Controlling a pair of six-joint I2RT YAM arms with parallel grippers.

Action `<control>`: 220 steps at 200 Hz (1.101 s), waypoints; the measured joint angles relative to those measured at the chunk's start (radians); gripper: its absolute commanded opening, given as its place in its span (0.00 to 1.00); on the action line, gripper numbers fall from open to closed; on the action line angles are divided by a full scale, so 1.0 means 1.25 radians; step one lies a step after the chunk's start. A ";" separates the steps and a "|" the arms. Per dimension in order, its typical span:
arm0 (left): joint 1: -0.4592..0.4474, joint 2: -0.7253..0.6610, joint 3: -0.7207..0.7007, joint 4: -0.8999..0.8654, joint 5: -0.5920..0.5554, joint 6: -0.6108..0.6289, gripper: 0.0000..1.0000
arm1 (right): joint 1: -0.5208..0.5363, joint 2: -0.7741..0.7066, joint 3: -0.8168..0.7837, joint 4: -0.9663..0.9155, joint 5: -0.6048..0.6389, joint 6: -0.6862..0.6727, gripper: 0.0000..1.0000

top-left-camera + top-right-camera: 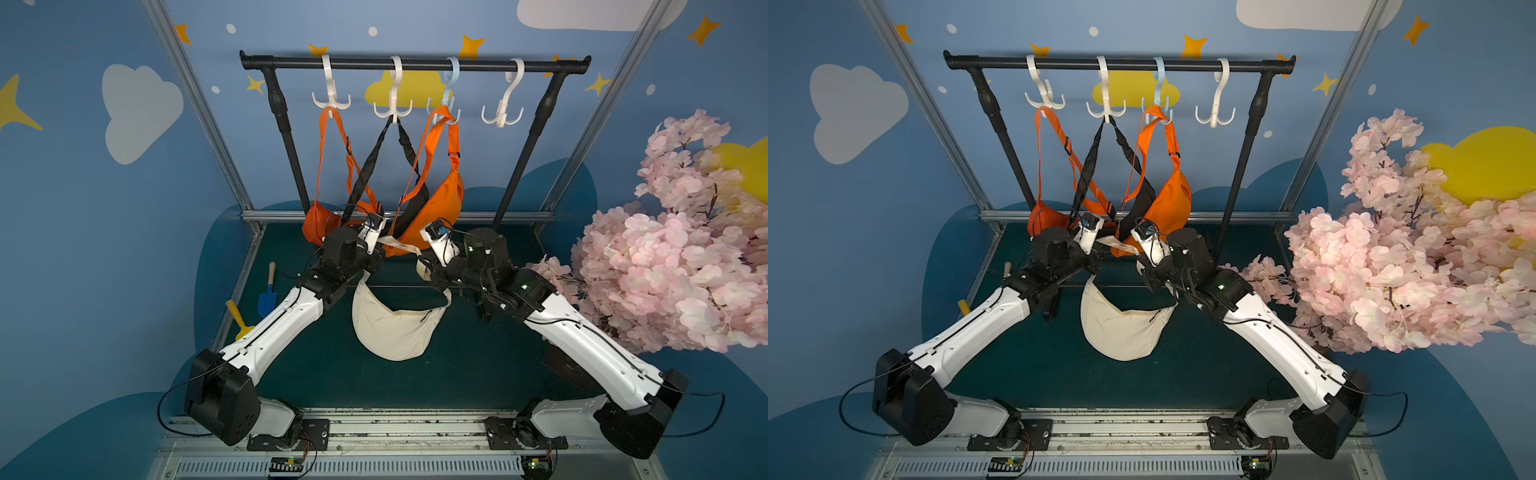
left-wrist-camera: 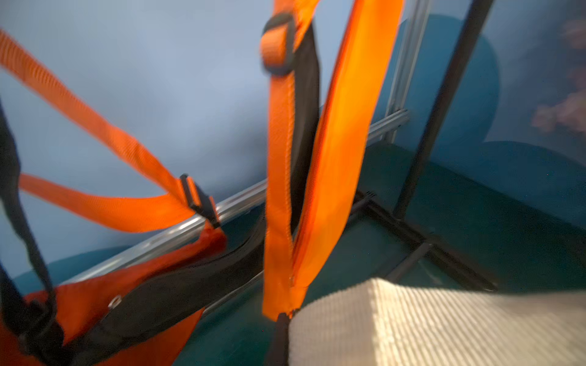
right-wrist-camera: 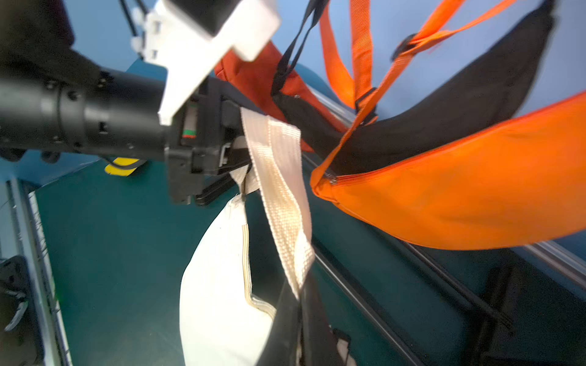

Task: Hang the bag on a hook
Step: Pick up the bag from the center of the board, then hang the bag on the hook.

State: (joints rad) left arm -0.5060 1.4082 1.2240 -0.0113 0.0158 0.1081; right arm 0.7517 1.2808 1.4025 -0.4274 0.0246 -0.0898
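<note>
Four crescent sling bags show in both top views: two orange, the left orange bag (image 1: 316,226) and the right orange bag (image 1: 442,201), one black bag (image 1: 417,199) and one cream bag (image 1: 395,328). One black rail (image 1: 415,64) carries four pronged hooks. Three are white: the first white hook (image 1: 331,87), the second white hook (image 1: 393,97) and the last white hook (image 1: 504,108). One is a pale blue hook (image 1: 448,96). There are two robot arms, the left arm (image 1: 286,320) and the right arm (image 1: 582,345). There are two toy garden tools, one blue trowel (image 1: 267,300) and one yellow tool (image 1: 238,316), and one pink blossom tree (image 1: 673,257).
</note>
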 measured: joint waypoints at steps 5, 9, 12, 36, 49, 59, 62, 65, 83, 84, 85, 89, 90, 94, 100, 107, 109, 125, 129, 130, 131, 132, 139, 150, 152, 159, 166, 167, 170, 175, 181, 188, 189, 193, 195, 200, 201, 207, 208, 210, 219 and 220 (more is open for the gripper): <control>-0.011 -0.002 0.012 -0.007 0.007 0.001 0.04 | -0.003 -0.016 0.000 -0.002 0.016 0.002 0.00; -0.021 -0.002 0.023 -0.013 0.012 0.001 0.04 | -0.005 -0.027 0.001 -0.003 0.025 0.003 0.00; -0.028 -0.003 0.031 -0.020 0.015 0.001 0.04 | -0.007 -0.036 0.001 -0.004 0.035 0.003 0.00; -0.087 -0.003 0.113 -0.059 0.034 0.007 0.04 | -0.020 -0.091 0.020 -0.004 0.099 0.001 0.00; -0.114 -0.002 0.159 -0.070 0.049 0.006 0.04 | -0.031 -0.106 0.046 -0.003 0.131 -0.004 0.00; -0.130 0.002 0.197 -0.079 0.062 0.006 0.04 | -0.042 -0.109 0.073 -0.003 0.147 -0.011 0.00; -0.134 0.004 0.211 -0.081 0.067 0.006 0.04 | -0.045 -0.109 0.081 -0.002 0.152 -0.013 0.00; -0.137 0.007 0.223 -0.084 0.070 0.006 0.04 | -0.049 -0.108 0.089 -0.001 0.154 -0.015 0.00; -0.150 0.039 0.310 -0.099 0.086 0.007 0.04 | -0.067 -0.106 0.132 0.003 0.167 -0.025 0.00; -0.151 0.041 0.313 -0.099 0.086 0.007 0.04 | -0.069 -0.106 0.136 0.002 0.167 -0.026 0.00; -0.152 0.044 0.321 -0.101 0.088 0.007 0.04 | -0.070 -0.105 0.137 0.002 0.168 -0.026 0.00; -0.153 0.053 0.341 -0.102 0.090 0.007 0.04 | -0.074 -0.103 0.149 0.003 0.171 -0.030 0.00; -0.154 0.058 0.349 -0.104 0.092 0.007 0.04 | -0.076 -0.103 0.153 0.003 0.172 -0.032 0.00; -0.155 0.070 0.372 -0.106 0.095 0.008 0.04 | -0.080 -0.100 0.164 0.003 0.174 -0.034 0.00; -0.157 0.090 0.406 -0.110 0.100 0.009 0.04 | -0.088 -0.096 0.183 0.003 0.179 -0.038 0.00; -0.158 0.115 0.448 -0.118 0.107 0.010 0.04 | -0.098 -0.088 0.208 0.003 0.184 -0.045 0.00; -0.159 0.124 0.461 -0.121 0.109 0.011 0.04 | -0.101 -0.085 0.214 0.004 0.186 -0.046 0.00; -0.162 0.199 0.581 -0.151 0.124 0.005 0.04 | -0.125 -0.067 0.264 0.008 0.199 -0.061 0.00; -0.162 0.221 0.615 -0.155 0.128 0.002 0.04 | -0.132 -0.061 0.276 0.010 0.203 -0.065 0.00; -0.162 0.226 0.621 -0.156 0.129 0.001 0.04 | -0.133 -0.061 0.278 0.009 0.203 -0.065 0.00; -0.162 0.234 0.634 -0.159 0.131 -0.001 0.04 | -0.135 -0.059 0.282 0.009 0.204 -0.067 0.00; -0.162 0.237 0.640 -0.161 0.132 -0.002 0.04 | -0.136 -0.058 0.284 0.010 0.204 -0.067 0.00; -0.162 0.277 0.704 -0.173 0.142 -0.009 0.04 | -0.146 -0.049 0.306 0.010 0.209 -0.073 0.00; -0.162 0.349 0.815 -0.198 0.159 -0.023 0.04 | -0.162 -0.032 0.345 0.013 0.217 -0.087 0.00; -0.162 0.363 0.839 -0.205 0.163 -0.025 0.04 | -0.166 -0.028 0.353 0.013 0.217 -0.090 0.00; -0.162 0.412 0.921 -0.222 0.171 -0.033 0.04 | -0.175 -0.015 0.381 0.014 0.220 -0.098 0.00; -0.162 0.467 1.013 -0.248 0.181 -0.041 0.04 | -0.188 0.000 0.416 0.015 0.222 -0.107 0.00; -0.162 0.479 1.033 -0.251 0.182 -0.042 0.04 | -0.189 0.002 0.420 0.015 0.222 -0.107 0.00; -0.163 0.503 1.071 -0.258 0.185 -0.045 0.04 | -0.195 0.008 0.432 0.016 0.222 -0.109 0.00; -0.163 0.543 1.138 -0.267 0.189 -0.049 0.04 | -0.204 0.019 0.456 0.019 0.221 -0.114 0.00; -0.164 0.589 1.214 -0.280 0.194 -0.055 0.04 | -0.217 0.030 0.478 0.021 0.216 -0.118 0.00; -0.165 0.637 1.288 -0.285 0.198 -0.061 0.04 | -0.230 0.041 0.501 0.022 0.209 -0.122 0.00; -0.166 0.641 1.292 -0.284 0.199 -0.063 0.04 | -0.231 0.043 0.504 0.022 0.208 -0.122 0.00; -0.167 0.657 1.316 -0.283 0.201 -0.067 0.04 | -0.239 0.051 0.517 0.022 0.202 -0.124 0.00; -0.167 0.664 1.324 -0.282 0.203 -0.070 0.04 | -0.243 0.054 0.523 0.022 0.200 -0.124 0.00; -0.168 0.674 1.329 -0.275 0.206 -0.076 0.04 | -0.252 0.064 0.540 0.020 0.192 -0.125 0.00; -0.169 0.675 1.329 -0.275 0.207 -0.077 0.04 | -0.254 0.067 0.543 0.021 0.190 -0.124 0.00; -0.170 0.676 1.318 -0.263 0.210 -0.085 0.04 | -0.265 0.081 0.562 0.020 0.179 -0.124 0.00; -0.170 0.676 1.315 -0.260 0.210 -0.088 0.04 | -0.266 0.083 0.564 0.020 0.177 -0.124 0.00; -0.171 0.676 1.306 -0.253 0.211 -0.092 0.04 | -0.270 0.088 0.569 0.020 0.173 -0.124 0.00; -0.171 0.668 1.267 -0.215 0.214 -0.106 0.04 | -0.286 0.110 0.592 0.019 0.158 -0.125 0.00; -0.171 0.667 1.264 -0.212 0.215 -0.107 0.04 | -0.288 0.113 0.595 0.019 0.157 -0.125 0.00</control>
State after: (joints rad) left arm -0.7197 2.2425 2.8044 -0.2760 0.2840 -0.0254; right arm 0.3920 1.4220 2.1460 -0.4034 0.2211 -0.2466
